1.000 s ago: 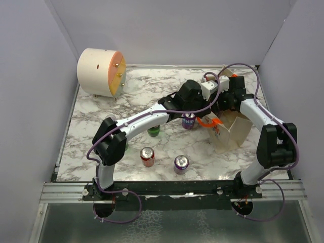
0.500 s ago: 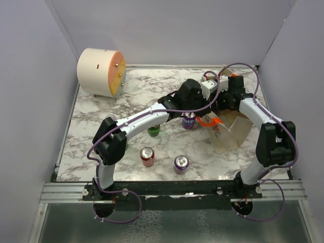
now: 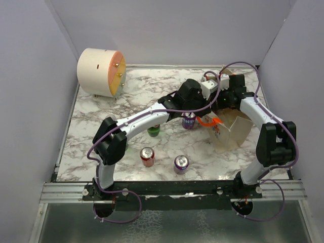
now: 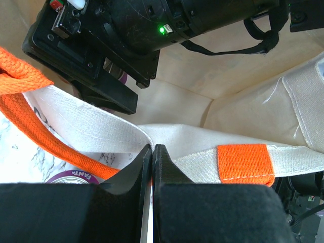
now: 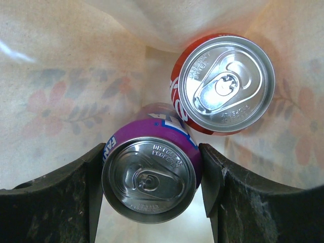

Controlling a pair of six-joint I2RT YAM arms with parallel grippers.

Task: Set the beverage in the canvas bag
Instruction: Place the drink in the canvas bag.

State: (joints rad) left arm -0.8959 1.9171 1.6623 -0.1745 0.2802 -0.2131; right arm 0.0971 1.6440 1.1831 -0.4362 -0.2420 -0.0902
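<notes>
Two arms, the left arm and the right arm, are seen from above meeting at the canvas bag, which stands open at the right rear of the marble table, its orange handle draped toward the middle. A purple can outside the bag stands just beside that handle. A green can, a red can on the table and a second purple can are spread nearer the front, and a cream drum with an orange face is seen at the left rear corner.

From the left wrist, the left pincer is shown clamped tight on the bag's cloth rim, near a stitched orange patch. The bag's pale inside is seen beyond, and the black right wrist, a green light lit on it, is seen above.

From the right wrist, the right pincer is pictured inside the bag, its fingers set fairly wide against both sides of the gripped purple can, which is upright with its tab on top. A red can in the bag stands just beside it; whether the two touch cannot be told. A faint floral print is seen through the cloth wall
</notes>
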